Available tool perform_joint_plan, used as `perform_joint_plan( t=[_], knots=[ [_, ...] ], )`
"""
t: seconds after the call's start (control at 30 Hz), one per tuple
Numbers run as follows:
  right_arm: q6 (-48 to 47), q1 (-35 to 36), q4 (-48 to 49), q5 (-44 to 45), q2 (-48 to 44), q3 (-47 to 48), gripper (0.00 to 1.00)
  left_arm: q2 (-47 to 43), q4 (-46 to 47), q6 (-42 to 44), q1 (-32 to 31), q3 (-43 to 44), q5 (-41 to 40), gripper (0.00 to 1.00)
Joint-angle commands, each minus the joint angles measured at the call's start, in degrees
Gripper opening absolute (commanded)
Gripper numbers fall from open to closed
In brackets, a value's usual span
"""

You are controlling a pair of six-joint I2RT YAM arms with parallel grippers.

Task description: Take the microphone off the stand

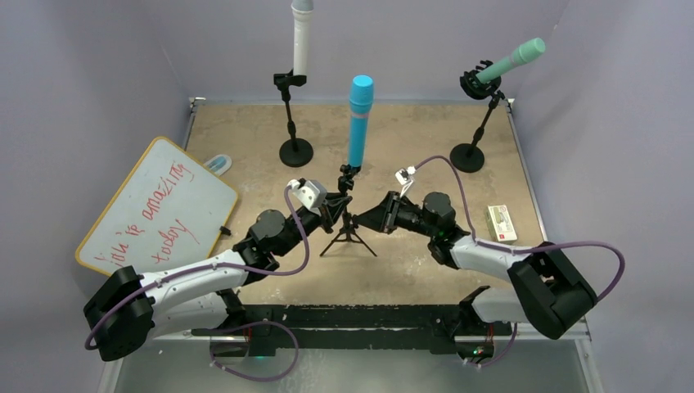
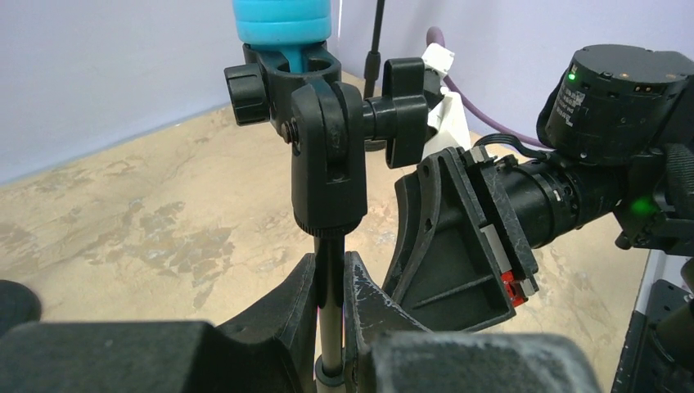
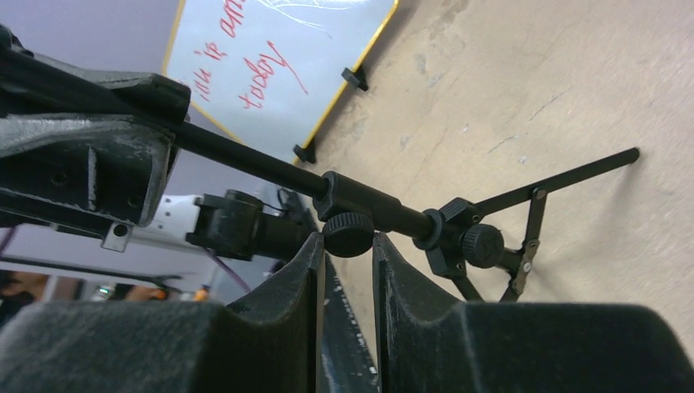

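Note:
A blue microphone (image 1: 360,123) stands upright in the clip of a black tripod stand (image 1: 349,236) at the table's middle. Its lower end shows in the clip (image 2: 282,20) in the left wrist view. My left gripper (image 1: 337,209) is shut on the stand's thin pole (image 2: 330,270), just below the clip joint (image 2: 327,147). My right gripper (image 1: 372,219) comes in from the right, lower on the pole. Its fingertips (image 3: 315,254) close on a small round knob (image 3: 348,234) on the pole's collar. Its black body (image 2: 450,237) shows in the left wrist view.
A white microphone (image 1: 301,41) on a round-base stand (image 1: 296,151) is at the back. A green microphone (image 1: 514,59) on another stand (image 1: 467,157) is at the back right. A whiteboard (image 1: 155,205) lies at the left. A small box (image 1: 501,221) lies at the right.

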Motion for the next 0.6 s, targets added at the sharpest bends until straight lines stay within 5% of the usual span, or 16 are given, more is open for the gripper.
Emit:
perform_joint_plan(
  t=[0.0,0.4,0.57],
  knots=[
    [-14.02,-0.08,-9.14,0.54,-1.45,5.10,0.18,-0.62,0.45,-0.62,0.11,1.23,0.34,0.00],
    [-28.53,-0.08,-22.65,2.46,-3.99,8.99,0.24,-1.39,-1.25,-0.62,0.10,1.89,0.21,0.00],
    [-22.27,-0.08,-22.48,1.39,-6.24,7.76,0.47,-1.28,-1.80,-0.43,0.10,2.38,0.37,0.00]
  ],
)
